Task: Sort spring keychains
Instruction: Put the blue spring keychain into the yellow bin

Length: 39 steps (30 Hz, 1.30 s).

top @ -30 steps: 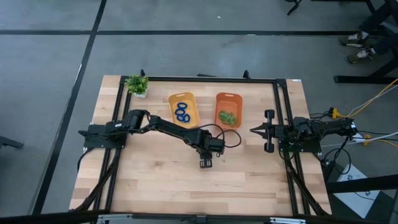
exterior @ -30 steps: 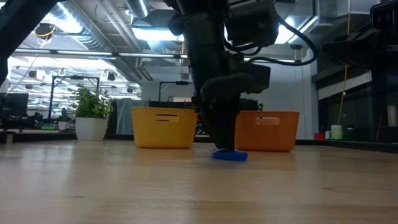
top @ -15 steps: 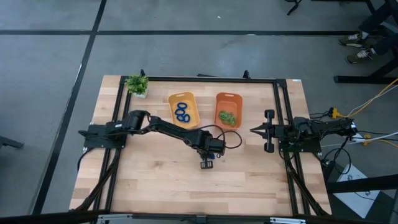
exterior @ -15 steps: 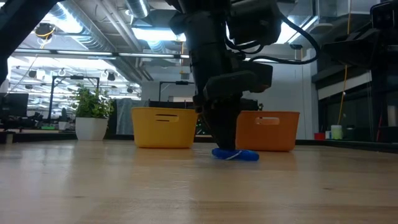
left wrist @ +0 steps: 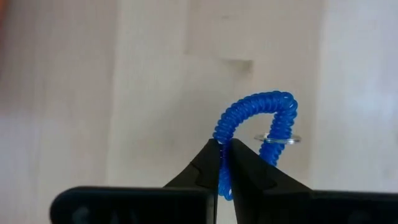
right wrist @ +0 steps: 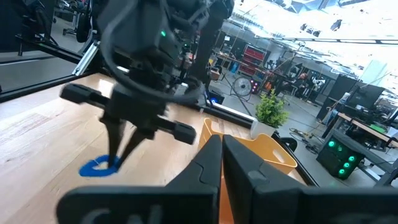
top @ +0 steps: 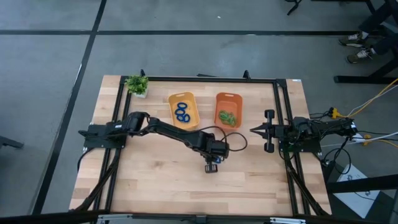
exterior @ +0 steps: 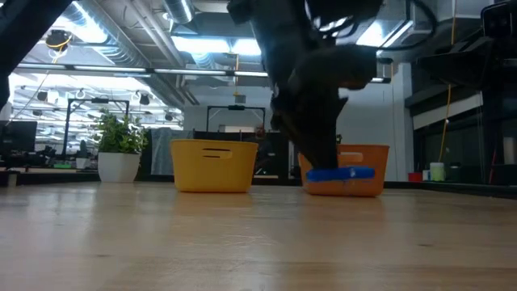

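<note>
My left gripper (top: 211, 168) hangs over the middle of the table, shut on a blue spring keychain (left wrist: 256, 118), a coiled loop with a small metal ring (left wrist: 277, 139). In the low view the keychain (exterior: 340, 173) hangs clear of the wood. More blue keychains (top: 181, 112) lie in the yellow bin (top: 191, 103), and green ones (top: 227, 117) lie in the orange bin (top: 236, 101). My right gripper (top: 252, 130) waits shut at the table's right side, touching nothing. My left gripper pinches one strand of the blue coil loop (left wrist: 222, 163) between its two fingertips. The fingers come from above, slanting down. The rest of the loop arches out past the fingertips, with the metal ring on its far strand. The keychain is lifted clear of the table.
A small potted plant (top: 137, 84) stands at the far left corner. The two bins sit side by side at the far middle of the table. Bare wood lies along the near half. A black frame rail (top: 205, 79) borders the table.
My left gripper has taken hold of the blue keychain and risen, drifting a little toward the table's right and near edges. The keychain lay flat on the wood a second ago; it now hangs clear of the table below the fingers.
</note>
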### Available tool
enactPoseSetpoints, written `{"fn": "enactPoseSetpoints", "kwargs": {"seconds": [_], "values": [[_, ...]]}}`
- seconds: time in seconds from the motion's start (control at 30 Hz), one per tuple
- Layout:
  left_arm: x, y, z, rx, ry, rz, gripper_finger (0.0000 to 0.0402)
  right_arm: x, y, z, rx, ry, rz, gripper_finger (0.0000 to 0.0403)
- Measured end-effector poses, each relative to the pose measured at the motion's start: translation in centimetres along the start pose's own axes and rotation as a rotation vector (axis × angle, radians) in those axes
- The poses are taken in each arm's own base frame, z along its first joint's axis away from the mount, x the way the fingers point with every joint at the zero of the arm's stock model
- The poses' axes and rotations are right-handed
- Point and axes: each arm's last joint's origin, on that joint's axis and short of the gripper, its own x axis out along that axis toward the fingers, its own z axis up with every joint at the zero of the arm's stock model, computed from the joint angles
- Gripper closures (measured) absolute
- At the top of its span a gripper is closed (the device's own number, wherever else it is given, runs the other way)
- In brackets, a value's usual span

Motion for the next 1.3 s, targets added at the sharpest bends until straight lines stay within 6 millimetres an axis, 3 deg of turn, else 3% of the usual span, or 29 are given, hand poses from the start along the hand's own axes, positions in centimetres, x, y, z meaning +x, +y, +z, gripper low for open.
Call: {"fn": "enactPoseSetpoints", "kwargs": {"seconds": [0.43, 0.83, 1.0, 1.3], "values": [[-4.7, -2.4, 1.8, 0.049, -0.029, 0.012, 0.0386, 0.0, 0.0, 0.0, 0.0, 0.0, 0.0, 0.0387], [-9.9, -5.4, 4.0, 0.2, -0.229, 0.011, 0.0386, 0.0, 0.0, 0.0, 0.0, 0.0, 0.0, 0.0387], [-10.6, -6.2, 4.0, 0.249, -0.261, 0.023, 0.0386, 0.0, 0.0, 0.0, 0.0, 0.0, 0.0, 0.0387], [-10.5, -6.1, 3.9, 0.271, -0.238, -0.016, 0.0386, 0.0, 0.0, 0.0, 0.0, 0.0, 0.0, 0.0387]]}}
